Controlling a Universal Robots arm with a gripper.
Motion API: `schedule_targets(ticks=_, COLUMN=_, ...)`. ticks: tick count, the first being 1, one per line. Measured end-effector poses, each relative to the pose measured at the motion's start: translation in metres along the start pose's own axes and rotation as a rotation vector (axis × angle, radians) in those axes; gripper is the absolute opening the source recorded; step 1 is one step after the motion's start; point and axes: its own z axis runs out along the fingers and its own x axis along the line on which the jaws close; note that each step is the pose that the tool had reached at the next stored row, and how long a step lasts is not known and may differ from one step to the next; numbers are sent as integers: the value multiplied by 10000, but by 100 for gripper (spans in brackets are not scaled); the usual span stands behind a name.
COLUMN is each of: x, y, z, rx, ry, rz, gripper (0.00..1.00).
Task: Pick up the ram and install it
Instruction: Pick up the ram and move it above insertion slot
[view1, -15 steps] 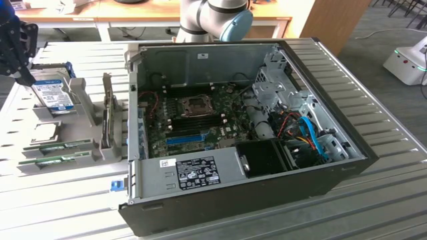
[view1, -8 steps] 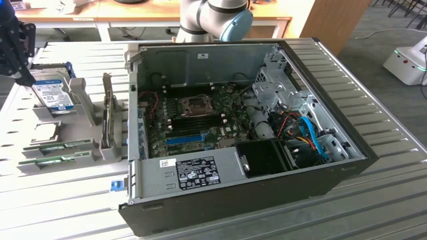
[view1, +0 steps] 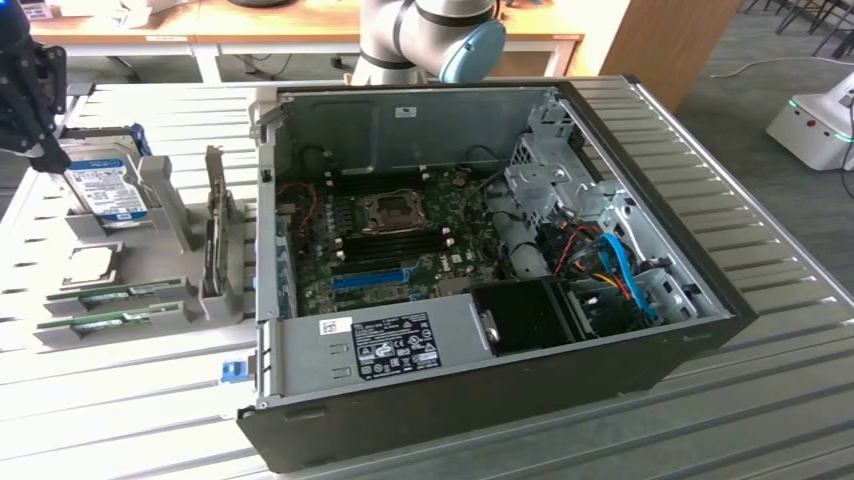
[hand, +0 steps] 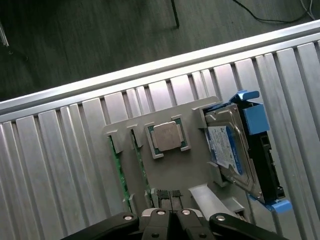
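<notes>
Two ram sticks (view1: 127, 293) (view1: 114, 320) stand on edge in slots of a grey holder (view1: 187, 235), on the table at the exterior view's left. In the wrist view they show as thin green edges (hand: 119, 170) (hand: 142, 172) beside a square silver processor chip (hand: 169, 136). My gripper (view1: 56, 158) hangs above the far end of the holder, over the hard drive (view1: 107, 185), well apart from the sticks. Its fingers (hand: 170, 216) are shut together with nothing between them.
An open computer case (view1: 534, 380) lies in the middle of the slatted metal table (view1: 120, 420), its motherboard (view1: 400, 240) exposed with black memory slots and a blue slot (view1: 367, 278). The hard drive (hand: 235, 150) in a blue bracket rests on the holder (hand: 175, 170). A white machine (view1: 814, 120) stands on the floor.
</notes>
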Motion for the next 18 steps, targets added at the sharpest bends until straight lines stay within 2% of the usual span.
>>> schedule_targets(ticks=18, x=0, y=0, z=9, rx=-27, ry=93, rz=-2040, gripper=11)
